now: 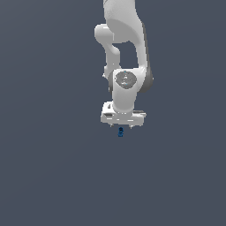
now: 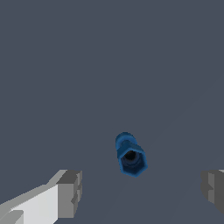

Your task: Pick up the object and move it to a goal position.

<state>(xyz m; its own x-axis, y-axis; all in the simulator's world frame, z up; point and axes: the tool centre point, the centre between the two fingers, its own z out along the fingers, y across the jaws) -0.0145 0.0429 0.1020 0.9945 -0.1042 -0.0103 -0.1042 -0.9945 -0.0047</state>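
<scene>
The object (image 1: 120, 131) is a tiny dark blue blocky item on the grey floor, right under the white arm's hand. In the wrist view the object (image 2: 130, 155) shows as a short blue piece with a hexagonal end and a dark hole. My gripper (image 2: 141, 188) is open. Its two grey fingertips (image 2: 70, 192) stand wide apart on either side of the object, which lies between them without touching either. In the exterior view the gripper (image 1: 122, 125) hangs just above the object, with its fingers mostly hidden by the hand.
The white arm (image 1: 126, 57) rises above the object toward the top of the exterior view. A plain dark grey floor (image 1: 53, 167) lies all around.
</scene>
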